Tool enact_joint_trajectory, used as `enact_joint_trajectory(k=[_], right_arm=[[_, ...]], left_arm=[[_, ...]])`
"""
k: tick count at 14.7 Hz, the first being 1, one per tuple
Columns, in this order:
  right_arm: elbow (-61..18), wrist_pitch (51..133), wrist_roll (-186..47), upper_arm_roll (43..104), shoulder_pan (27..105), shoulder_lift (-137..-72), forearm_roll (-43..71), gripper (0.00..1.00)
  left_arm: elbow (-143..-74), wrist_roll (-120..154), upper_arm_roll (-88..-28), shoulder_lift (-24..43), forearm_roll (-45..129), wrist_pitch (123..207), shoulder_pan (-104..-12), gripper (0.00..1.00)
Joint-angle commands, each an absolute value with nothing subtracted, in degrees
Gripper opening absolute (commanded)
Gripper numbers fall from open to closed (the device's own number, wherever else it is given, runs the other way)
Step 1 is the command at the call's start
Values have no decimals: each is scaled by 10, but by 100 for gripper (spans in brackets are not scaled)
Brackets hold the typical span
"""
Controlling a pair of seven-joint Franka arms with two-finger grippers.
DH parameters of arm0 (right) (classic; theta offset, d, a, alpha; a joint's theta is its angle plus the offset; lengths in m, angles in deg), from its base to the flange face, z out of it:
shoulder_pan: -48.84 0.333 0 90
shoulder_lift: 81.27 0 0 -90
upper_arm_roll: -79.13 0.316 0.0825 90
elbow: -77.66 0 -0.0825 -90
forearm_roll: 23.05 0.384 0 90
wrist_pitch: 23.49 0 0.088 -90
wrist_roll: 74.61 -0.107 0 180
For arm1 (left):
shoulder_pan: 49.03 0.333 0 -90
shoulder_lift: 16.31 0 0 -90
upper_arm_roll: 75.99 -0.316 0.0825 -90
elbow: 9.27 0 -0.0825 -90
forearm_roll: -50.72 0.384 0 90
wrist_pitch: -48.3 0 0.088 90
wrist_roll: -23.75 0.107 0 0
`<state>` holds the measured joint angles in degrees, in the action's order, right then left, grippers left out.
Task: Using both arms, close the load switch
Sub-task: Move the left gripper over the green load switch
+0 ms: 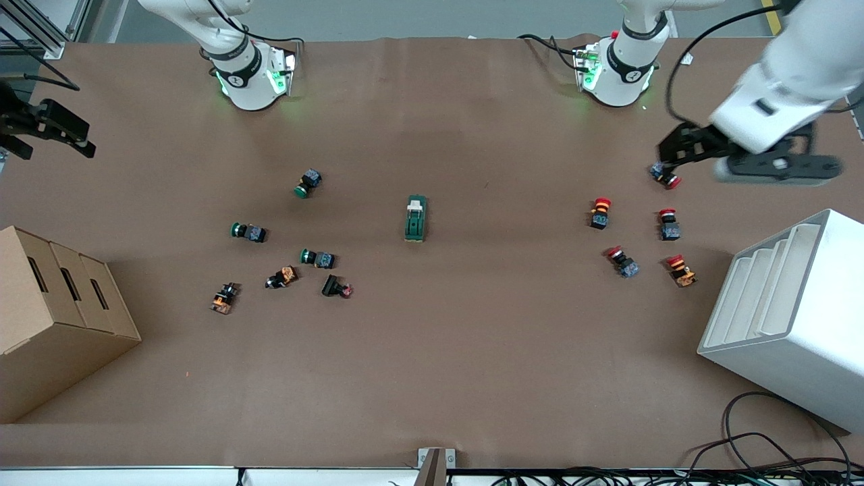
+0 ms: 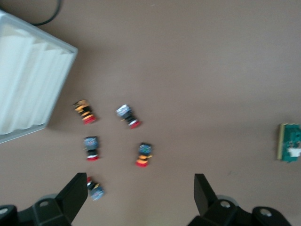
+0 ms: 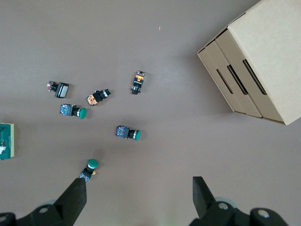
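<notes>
The load switch (image 1: pixel 416 218), a dark green block with a cream lever at the end toward the robots' bases, lies at the table's middle. It shows at the edge of the left wrist view (image 2: pixel 290 142) and of the right wrist view (image 3: pixel 5 141). My left gripper (image 1: pixel 677 154) is open and empty, up over a red push-button (image 1: pixel 666 175) at the left arm's end of the table; its black fingers (image 2: pixel 203 192) stand wide apart. My right gripper (image 1: pixel 81 143) is open and empty, up over the table's edge at the right arm's end; its fingers (image 3: pixel 201 194) stand wide apart.
Several green and orange push-buttons (image 1: pixel 307 183) lie toward the right arm's end, several red ones (image 1: pixel 601 212) toward the left arm's end. A cardboard box (image 1: pixel 54 317) stands at the right arm's end, a white slotted rack (image 1: pixel 790 317) at the left arm's end.
</notes>
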<state>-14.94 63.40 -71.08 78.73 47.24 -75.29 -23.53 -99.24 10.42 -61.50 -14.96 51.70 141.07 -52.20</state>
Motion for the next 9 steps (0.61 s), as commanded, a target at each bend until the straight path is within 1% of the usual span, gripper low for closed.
enact_joint_trajectory(k=[1,3,4,7,8,9], right_arm=[[-136,626,-712,787,476,-763,-239,100],[-137,625,-713,786,474,-763,-240,100],[-138,619,-711,786,472,-763,-240,100],[-137,624,-707,785,467,-802,-241,100],[-135,625,-706,785,466,-826,-251,100],[-128,625,-706,785,465,-835,-251,100]], left_arm=[[-981,6,-548,-100,518,1445,-524,100],[-987,-78,-503,-71,536,1480,-538,100],[-988,-129,-495,-53,553,1491,-560,100],[-990,-306,-493,-4,583,1536,-643,100],[-997,-371,-493,12,601,1564,-673,100],[-1004,-420,-493,27,620,1591,-698,100]])
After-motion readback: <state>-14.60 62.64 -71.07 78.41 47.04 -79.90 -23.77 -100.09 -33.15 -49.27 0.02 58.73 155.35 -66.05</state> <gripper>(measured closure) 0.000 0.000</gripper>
